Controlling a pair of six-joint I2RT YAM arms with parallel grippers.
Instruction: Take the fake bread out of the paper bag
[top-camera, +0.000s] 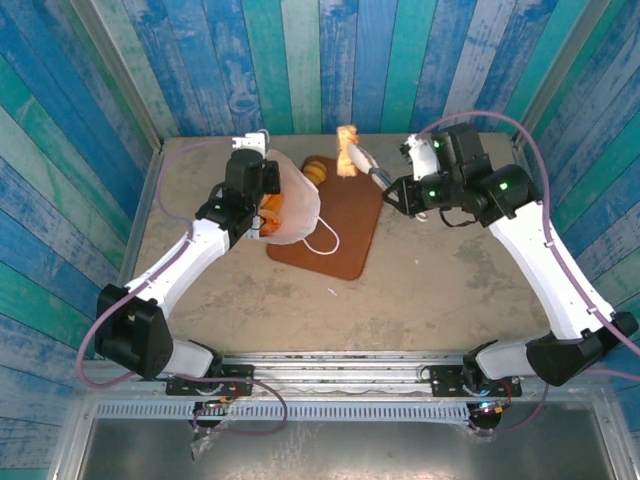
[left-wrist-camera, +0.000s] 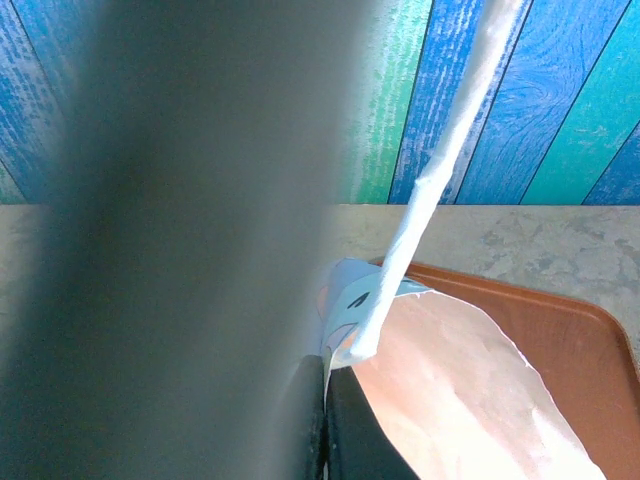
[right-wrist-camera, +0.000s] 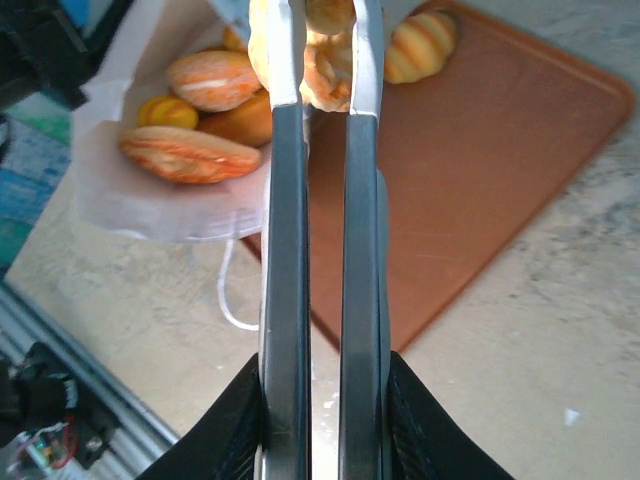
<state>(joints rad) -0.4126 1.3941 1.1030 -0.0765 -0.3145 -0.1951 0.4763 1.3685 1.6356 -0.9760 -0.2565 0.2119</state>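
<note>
Four glossy orange-and-tan toy rolls (right-wrist-camera: 190, 150) lie inside the white paper gift bag (top-camera: 295, 210). The bag is tipped on its side over the ten o'clock corner of the flat brown tray (top-camera: 345, 245), and its mouth gapes wide enough to show them. The left end effector (top-camera: 262, 192) is clenched on the bag's rim. This grip probably keeps the mouth open and stops the light paper from sliding while pieces come out. A white cord handle (left-wrist-camera: 420, 200) runs straight across the left wrist view.

On the tray's twelve o'clock end rests one striped golden bun (right-wrist-camera: 420, 45), already clear of the bag. At about one o'clock of the tray, the right end effector (right-wrist-camera: 327, 30) grasps a pale golden toy pastry (top-camera: 347, 140) between its long fingers. It holds the pastry raised above the speckled beige desk (top-camera: 450, 290) and well apart from the bag. From that height, the pastry looks ready to be set down beside the bun. Judging by what still sits in the bag, the task is well short of halfway.
</note>
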